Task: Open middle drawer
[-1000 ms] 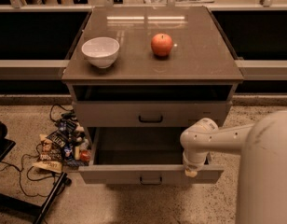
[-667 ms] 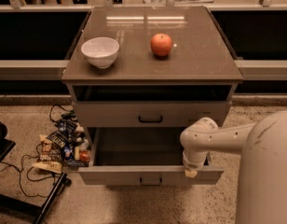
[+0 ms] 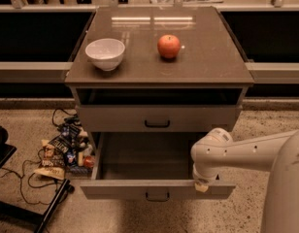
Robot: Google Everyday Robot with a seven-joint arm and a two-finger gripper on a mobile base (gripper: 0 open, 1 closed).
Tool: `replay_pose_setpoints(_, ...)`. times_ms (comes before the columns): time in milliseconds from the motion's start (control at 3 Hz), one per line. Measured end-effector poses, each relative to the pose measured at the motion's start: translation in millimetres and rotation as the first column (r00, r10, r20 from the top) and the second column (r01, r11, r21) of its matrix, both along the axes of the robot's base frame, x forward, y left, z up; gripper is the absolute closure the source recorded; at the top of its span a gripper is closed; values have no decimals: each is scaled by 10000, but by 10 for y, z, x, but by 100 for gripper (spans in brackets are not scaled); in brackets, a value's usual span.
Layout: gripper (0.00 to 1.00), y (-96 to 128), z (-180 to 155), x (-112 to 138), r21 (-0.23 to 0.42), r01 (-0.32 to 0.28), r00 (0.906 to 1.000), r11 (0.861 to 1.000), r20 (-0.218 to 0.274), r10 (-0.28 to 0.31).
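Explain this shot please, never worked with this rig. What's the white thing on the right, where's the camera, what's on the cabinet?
The white shape is the arm of a mobile robot with one arm; it comes in from the lower right. Its gripper hangs below the wrist, at the top edge of the middle drawer front, toward the right end. It is shut on that edge, pulling the drawer out. There is one camera, looking down on the cabinet's front from above; its mount is not known. The middle drawer is pulled well out, showing its grey inside; the top drawer above it is shut. On the cabinet top sit a white bowl and a red apple, apart. On the floor at left lies a heap of packets and cables.
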State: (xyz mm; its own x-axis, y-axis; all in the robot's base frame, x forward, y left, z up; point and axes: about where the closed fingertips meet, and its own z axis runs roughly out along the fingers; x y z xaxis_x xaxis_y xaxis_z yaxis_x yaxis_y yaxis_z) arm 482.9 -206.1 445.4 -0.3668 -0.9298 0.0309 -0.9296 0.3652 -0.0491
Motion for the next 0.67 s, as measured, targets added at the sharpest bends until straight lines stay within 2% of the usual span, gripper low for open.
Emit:
replay_pose_setpoints(333,100,-9,72,-259,34,530,9986,9986,71,-530)
replay_pose_setpoints(667,100,-9,80,-260,34,531,9986,9986,72,-531)
